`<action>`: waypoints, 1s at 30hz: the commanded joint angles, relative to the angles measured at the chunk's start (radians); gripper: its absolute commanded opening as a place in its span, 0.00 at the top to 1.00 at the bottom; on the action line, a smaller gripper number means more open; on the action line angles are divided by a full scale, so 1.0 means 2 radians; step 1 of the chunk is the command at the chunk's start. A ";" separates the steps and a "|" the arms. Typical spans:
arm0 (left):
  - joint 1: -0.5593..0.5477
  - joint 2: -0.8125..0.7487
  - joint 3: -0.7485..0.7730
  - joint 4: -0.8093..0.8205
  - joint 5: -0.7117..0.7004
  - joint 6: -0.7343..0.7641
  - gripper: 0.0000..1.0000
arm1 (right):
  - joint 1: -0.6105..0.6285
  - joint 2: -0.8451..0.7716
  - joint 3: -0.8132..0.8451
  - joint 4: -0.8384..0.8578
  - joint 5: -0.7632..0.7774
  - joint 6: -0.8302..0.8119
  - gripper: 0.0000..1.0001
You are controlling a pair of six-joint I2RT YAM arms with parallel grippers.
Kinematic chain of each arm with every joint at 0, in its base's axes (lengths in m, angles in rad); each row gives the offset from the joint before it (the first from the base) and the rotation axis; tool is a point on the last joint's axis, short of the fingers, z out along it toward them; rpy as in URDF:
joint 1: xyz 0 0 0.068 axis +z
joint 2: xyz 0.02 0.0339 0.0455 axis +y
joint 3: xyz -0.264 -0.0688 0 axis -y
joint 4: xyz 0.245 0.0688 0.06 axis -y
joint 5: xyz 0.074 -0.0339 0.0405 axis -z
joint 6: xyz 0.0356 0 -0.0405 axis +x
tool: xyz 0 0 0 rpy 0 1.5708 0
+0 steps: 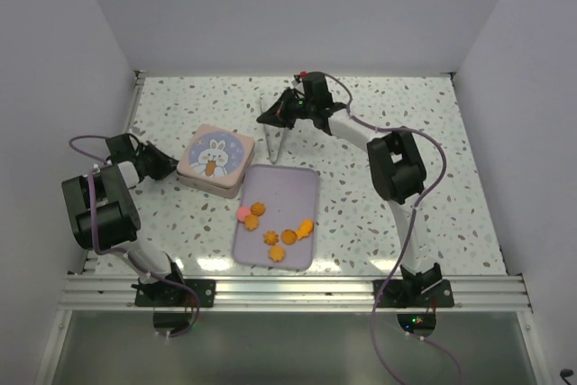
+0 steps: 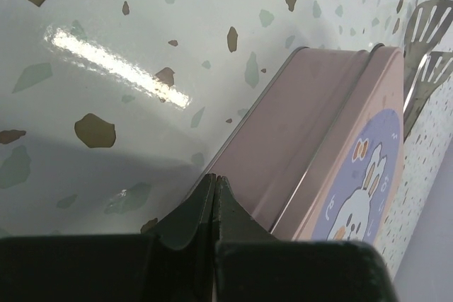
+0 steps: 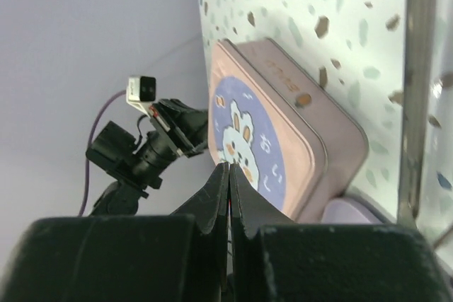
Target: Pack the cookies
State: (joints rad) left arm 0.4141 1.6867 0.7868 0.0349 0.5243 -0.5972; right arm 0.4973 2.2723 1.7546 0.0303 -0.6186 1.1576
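Top view of the terrazzo bench (image 1: 379,105). A pink cookie tin (image 1: 214,160) with a rabbit lid sits closed, left of centre. Touching its near-right corner lies a lavender tray (image 1: 302,188), long axis running from the arms toward the far wall. On the tray's near half lie the cookies (image 1: 270,238): several orange ones and one pink sweet (image 1: 242,214), none in the tin. A pair of metal tongs (image 1: 273,137) lies just beyond the tray, long axis near-to-far.

The left gripper (image 1: 167,167) rests low on the bench just left of the tin; its wrist view shows the jaws pressed together, pinching nothing, tips at the tin's side wall. The right gripper (image 1: 269,118) hangs at the far end of the tongs; its jaws are also pressed together and hold nothing.

Judgement: with the lid on and the cookies out, the left arm is nearer the tin, the right arm nearer the tongs; the cookies lie toward the bases from both.
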 commanded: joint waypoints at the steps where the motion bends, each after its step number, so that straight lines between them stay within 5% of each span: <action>1: 0.006 0.003 -0.003 0.000 0.019 0.013 1.00 | 0.008 0.039 0.050 0.020 0.009 0.017 1.00; 14: 0.006 -0.012 -0.005 -0.014 0.025 0.019 1.00 | 0.018 0.108 0.125 -0.035 0.042 -0.010 1.00; 30: 0.007 -0.014 -0.004 -0.014 0.026 0.018 1.00 | 0.047 0.073 0.065 -0.017 0.044 0.009 1.00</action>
State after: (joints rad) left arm 0.4191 1.6867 0.7868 0.0193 0.5472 -0.5823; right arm 0.5819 2.5000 1.8919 -0.0296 -0.5327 1.1679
